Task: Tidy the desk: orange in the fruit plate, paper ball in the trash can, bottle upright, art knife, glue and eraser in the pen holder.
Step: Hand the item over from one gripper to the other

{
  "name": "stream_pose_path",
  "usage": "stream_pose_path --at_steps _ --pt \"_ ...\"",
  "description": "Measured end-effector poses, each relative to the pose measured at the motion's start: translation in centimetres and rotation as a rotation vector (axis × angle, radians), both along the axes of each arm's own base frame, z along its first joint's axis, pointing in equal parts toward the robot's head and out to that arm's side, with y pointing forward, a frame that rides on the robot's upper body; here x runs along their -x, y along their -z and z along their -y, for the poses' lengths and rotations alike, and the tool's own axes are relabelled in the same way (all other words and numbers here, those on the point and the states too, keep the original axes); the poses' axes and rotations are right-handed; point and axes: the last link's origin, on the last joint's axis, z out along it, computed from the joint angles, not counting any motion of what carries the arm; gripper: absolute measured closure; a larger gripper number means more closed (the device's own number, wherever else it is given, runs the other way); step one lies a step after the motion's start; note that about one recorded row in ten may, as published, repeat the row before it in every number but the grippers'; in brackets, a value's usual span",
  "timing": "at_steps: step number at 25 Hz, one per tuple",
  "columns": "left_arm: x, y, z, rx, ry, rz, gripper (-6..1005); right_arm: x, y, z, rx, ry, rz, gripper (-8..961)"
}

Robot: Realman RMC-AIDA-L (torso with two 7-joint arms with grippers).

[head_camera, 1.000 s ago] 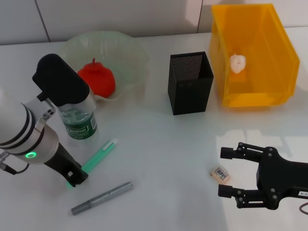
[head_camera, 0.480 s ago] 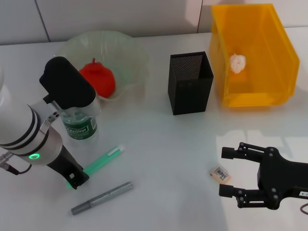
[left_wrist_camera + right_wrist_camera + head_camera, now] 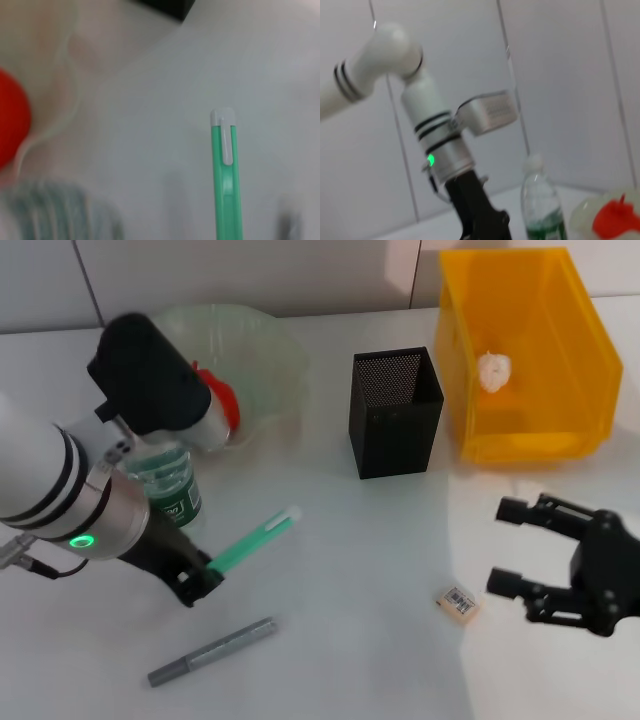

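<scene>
My left gripper (image 3: 197, 586) is shut on the lower end of a green pen-shaped tool (image 3: 256, 540) with a white clip end (image 3: 223, 135), held tilted above the table. A grey pen-shaped stick (image 3: 212, 651) lies near the front; I cannot tell which of the two is the art knife and which the glue. The bottle (image 3: 170, 492) stands upright behind my left arm. The orange (image 3: 224, 402) sits in the fruit plate (image 3: 272, 340), partly hidden. The paper ball (image 3: 494, 370) lies in the trash can (image 3: 530, 440). The eraser (image 3: 458, 602) lies left of my open right gripper (image 3: 506, 546).
The pen holder (image 3: 395, 420) stands at the table's middle, between the fruit plate and the trash can. In the right wrist view my left arm (image 3: 442, 150) stands beside the bottle (image 3: 540, 205) and the orange (image 3: 615, 218).
My left gripper has lifted the green tool off the table and carried it right. My right gripper has drawn back to the right, away from the eraser, and rotated.
</scene>
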Motion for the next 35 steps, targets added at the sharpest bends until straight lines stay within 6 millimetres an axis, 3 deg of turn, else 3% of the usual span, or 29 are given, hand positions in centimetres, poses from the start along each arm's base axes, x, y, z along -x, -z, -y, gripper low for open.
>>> stream_pose_path --at_steps 4,6,7,9,12,14,17,22,35 --pt "-1.8 -1.1 0.7 0.002 0.081 0.199 816 0.0 -1.8 0.7 -0.08 -0.007 -0.086 119" --pt "-2.0 -1.5 1.0 0.003 0.142 0.314 816 0.1 -2.3 1.0 -0.096 -0.015 -0.105 119" --pt "-1.9 -1.9 1.3 0.002 0.209 0.468 816 0.3 -2.7 1.3 -0.1 -0.037 -0.125 119" --pt "-1.8 -2.1 1.4 0.005 0.242 0.536 816 0.4 -2.8 1.4 -0.098 -0.051 -0.133 119" --pt "-0.3 -2.3 2.1 0.038 0.341 0.751 816 0.8 -3.2 1.3 -0.09 -0.084 -0.147 119" --pt "0.2 -2.2 2.2 0.045 0.357 0.796 816 1.2 -3.3 1.0 -0.092 -0.105 -0.159 119" --pt "2.7 -2.1 3.0 0.088 0.395 0.986 815 1.7 -3.1 0.5 -0.09 -0.123 -0.178 120" --pt "3.3 -1.8 3.5 0.165 0.412 1.061 815 2.9 -2.4 -0.6 -0.042 -0.169 -0.206 120" --pt "3.0 -0.7 3.2 0.224 0.488 1.006 815 5.9 -0.2 -2.6 0.099 -0.277 -0.205 120"
